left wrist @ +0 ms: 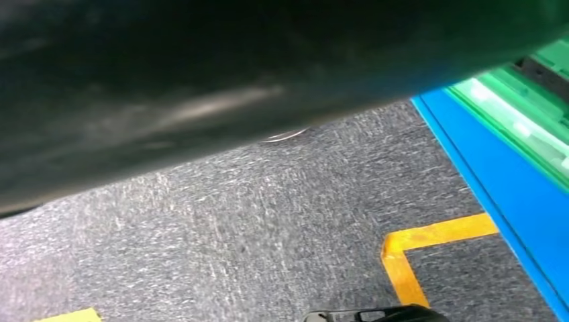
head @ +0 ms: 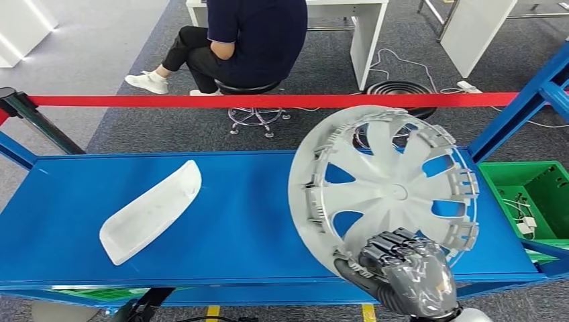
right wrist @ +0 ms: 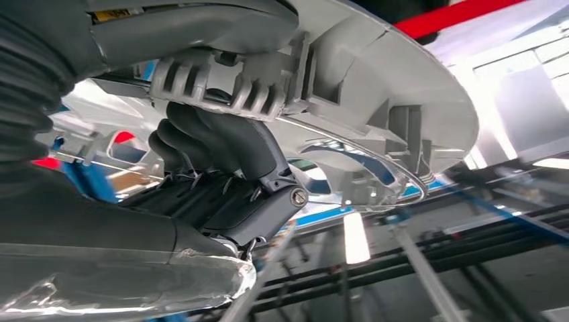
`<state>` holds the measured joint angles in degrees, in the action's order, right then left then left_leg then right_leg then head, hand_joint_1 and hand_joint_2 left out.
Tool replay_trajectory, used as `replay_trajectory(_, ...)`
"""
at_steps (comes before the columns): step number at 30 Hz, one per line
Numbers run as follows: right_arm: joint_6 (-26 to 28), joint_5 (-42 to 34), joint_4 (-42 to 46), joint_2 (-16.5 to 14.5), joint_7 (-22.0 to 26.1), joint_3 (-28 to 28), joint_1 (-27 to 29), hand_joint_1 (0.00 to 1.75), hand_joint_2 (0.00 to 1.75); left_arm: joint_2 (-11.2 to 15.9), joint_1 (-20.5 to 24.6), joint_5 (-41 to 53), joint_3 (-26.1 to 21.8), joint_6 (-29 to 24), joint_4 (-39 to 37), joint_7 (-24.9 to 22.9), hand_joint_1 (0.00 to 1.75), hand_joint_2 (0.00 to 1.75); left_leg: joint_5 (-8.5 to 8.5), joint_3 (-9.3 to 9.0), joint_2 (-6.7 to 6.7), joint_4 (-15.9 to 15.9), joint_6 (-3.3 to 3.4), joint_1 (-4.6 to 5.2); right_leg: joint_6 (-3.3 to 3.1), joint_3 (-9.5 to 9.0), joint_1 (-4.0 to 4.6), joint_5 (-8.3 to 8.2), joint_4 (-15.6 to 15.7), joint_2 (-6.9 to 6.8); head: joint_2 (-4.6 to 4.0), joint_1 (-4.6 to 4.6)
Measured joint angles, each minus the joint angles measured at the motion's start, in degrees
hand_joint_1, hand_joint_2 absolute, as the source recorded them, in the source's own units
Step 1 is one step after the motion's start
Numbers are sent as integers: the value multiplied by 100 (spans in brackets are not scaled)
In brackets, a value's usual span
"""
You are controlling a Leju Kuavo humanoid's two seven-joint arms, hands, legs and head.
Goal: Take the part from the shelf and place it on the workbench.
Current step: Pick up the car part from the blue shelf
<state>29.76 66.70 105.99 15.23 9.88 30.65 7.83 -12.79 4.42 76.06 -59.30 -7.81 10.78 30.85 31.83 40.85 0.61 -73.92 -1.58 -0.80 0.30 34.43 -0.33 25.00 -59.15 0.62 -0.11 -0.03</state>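
Presently the right hand [head: 402, 258] is gripping the round silver-grey plastic wheel cover [head: 386, 184] by its lower rim, dark fingers [right wrist: 208, 137] curling over the ribbed clips on the inner edge, as the right wrist view is showing. The wheel cover is standing tilted above the right-hand part of the flat blue workbench top [head: 248, 215], its inner, clip-lined face turning toward the head camera and its rim plane leaning up and away toward the red barrier tape [head: 268, 100]; being circular, it is presenting no long axis, and whether its rim is touching the bench cannot be told. No brand, label or legible writing is showing on it. A white curved plastic trim piece [head: 151, 211] is lying on the left half of the bench, its long axis running from near-left to far-right, well apart from the wheel cover. A green plastic bin [head: 537, 194] holding small white cabled items is sitting just beside the bench's right end. Beyond the tape a person in dark clothing [head: 248, 40] is sitting on a stool. The left hand's state cannot be told.
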Motion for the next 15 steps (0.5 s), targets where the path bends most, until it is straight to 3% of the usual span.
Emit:
replay_trajectory(3, -3, 82, -140, -94, -16, 184, -135, 175, 175, -3, 23, 4, 0, 8, 0, 30, 0, 0, -553, -511, -4, 1080, 62, 27, 22, -15, 18, 9, -13, 2, 0, 0)
replay_trajectory(5, -2, 88, -204, -128, -23, 255, -196, 175, 175, -10, 34, 4, 1, 10, 0, 38, 0, 0, -670, -716, -4, 1539, 92, 37, 70, -3, 43, 9, -18, -1, 0, 7)
replay_trajectory(9, 3, 91, -283, -148, -27, 346, -271, 175, 175, -23, 28, 4, -2, 11, 0, 47, 0, 0, -694, -723, -1, 1608, 185, 18, 192, 47, 37, 62, -73, -10, 0, 21)
replay_trajectory(10, 4, 100, -296, -151, -31, 363, -293, 175, 175, -22, 32, 5, -2, 13, 0, 55, 0, 0, -702, -728, -2, 1618, 212, 4, 224, 137, 31, 179, -261, -15, 0, 32)
replay_trajectory(13, 5, 277, -419, -207, -105, 479, -422, 175, 175, -27, 35, 10, -2, 49, 0, 117, 0, 0, -699, -727, -10, 1617, 243, 0, 286, 653, 13, 670, -1340, -25, 0, 52)
replay_trajectory(14, 8, 383, -498, -247, -158, 544, -488, 175, 175, -27, 36, 13, -2, 69, 0, 137, 0, 0, -697, -728, -14, 1617, 244, -1, 293, 768, 10, 717, -1567, -26, 0, 51)
replay_trajectory(15, 9, 485, -583, -292, -217, 610, -564, 175, 175, -26, 41, 15, -2, 87, 0, 146, 0, 0, -695, -735, -15, 1616, 243, -2, 295, 769, 4, 642, -1560, -26, 0, 50)
